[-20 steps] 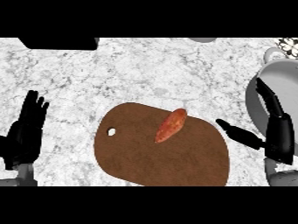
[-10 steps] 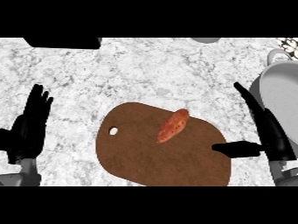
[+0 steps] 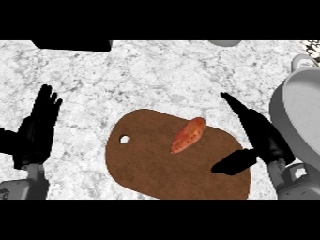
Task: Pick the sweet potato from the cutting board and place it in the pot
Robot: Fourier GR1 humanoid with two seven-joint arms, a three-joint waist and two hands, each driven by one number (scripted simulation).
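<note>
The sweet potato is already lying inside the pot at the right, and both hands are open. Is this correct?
Not quite. In the head view the sweet potato lies on the cutting board, not inside the pot. Both the left hand and right hand are open.

Orange sweet potato [image 3: 188,135] lies slanted on brown cutting board [image 3: 155,173]; grey pot [image 3: 313,117] at right

Bright, even, nearly shadowless light

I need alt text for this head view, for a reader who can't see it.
A sweet potato lies on a brown cutting board on a marble counter, with the open right hand beside it. A grey pot sits at right; the open left hand rests at left.
</note>
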